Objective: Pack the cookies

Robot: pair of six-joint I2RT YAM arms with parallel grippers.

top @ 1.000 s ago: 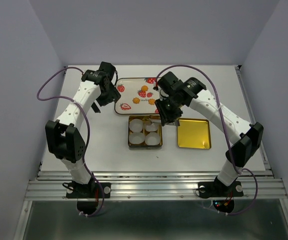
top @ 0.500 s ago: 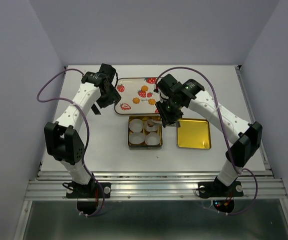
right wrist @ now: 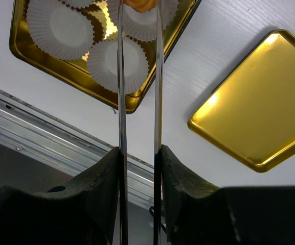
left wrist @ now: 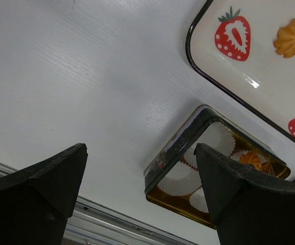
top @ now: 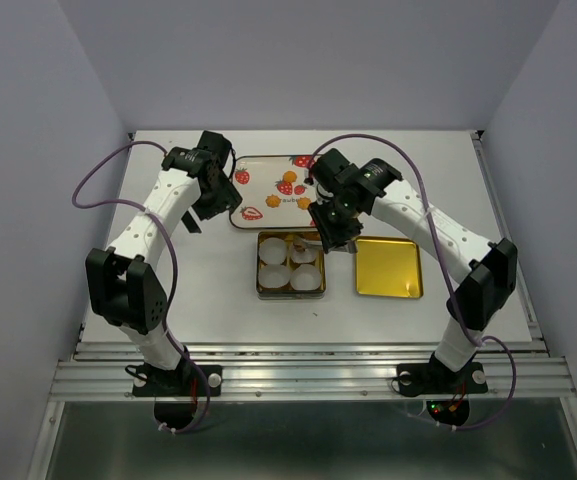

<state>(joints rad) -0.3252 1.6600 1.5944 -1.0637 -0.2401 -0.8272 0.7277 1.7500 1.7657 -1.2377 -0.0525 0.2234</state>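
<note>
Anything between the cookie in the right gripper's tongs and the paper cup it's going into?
Nothing visible does. The cookie sits between the tips of the metal tongs, right over its paper cup in the gold tin.

A white, faintly grained counter (top: 168, 300) fills the middle of the top view. Three plain walls of pale lavender-grey close it in: a back wall (top: 298, 60) across the top of the frame, and a left wall (top: 18, 220) and a right wall (top: 568, 200) along the sides. A ribbed aluminium rail (top: 308, 372) runs along the counter's near edge, low in the frame. Below it lies a dim grey-green surface (top: 318, 450). The light is soft and even, casting faint shadows.
</note>
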